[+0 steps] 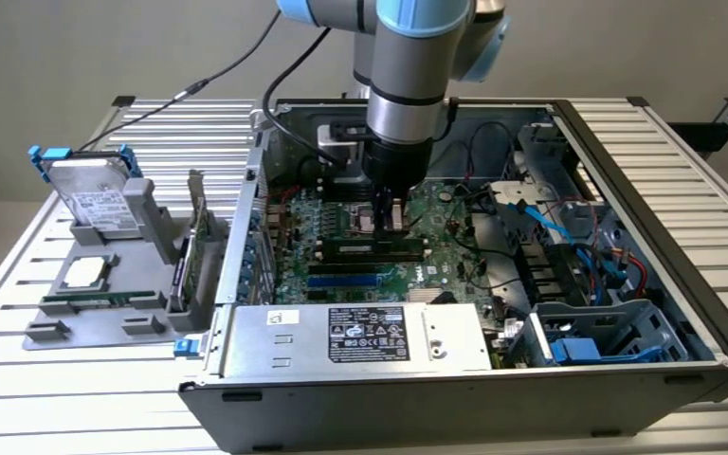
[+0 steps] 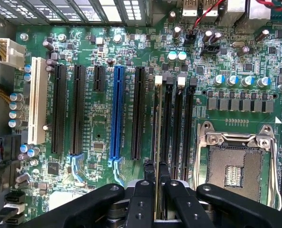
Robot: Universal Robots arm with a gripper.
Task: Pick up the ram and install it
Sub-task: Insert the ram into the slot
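Note:
The ram (image 2: 158, 123) shows edge-on in the wrist view as a thin green strip. It stands upright along the outermost of the black memory slots (image 2: 168, 118), next to the white latch (image 2: 158, 80); whether it is seated I cannot tell. My gripper (image 2: 156, 176) is shut on the ram's top edge, one black finger on each side. In the exterior view the gripper (image 1: 390, 220) points straight down into the open computer case (image 1: 667, 190) over the green motherboard (image 1: 446, 227), with the ram (image 1: 367, 246) lying across just under its fingertips.
The empty CPU socket (image 2: 236, 161) lies beside the memory slots, and black and blue expansion slots (image 2: 116, 114) run on their other side. A power supply (image 1: 364, 336) fills the case front; cables (image 1: 567, 227) crowd its right. A grey fixture (image 1: 99, 284) outside holds a hard drive (image 1: 92, 194).

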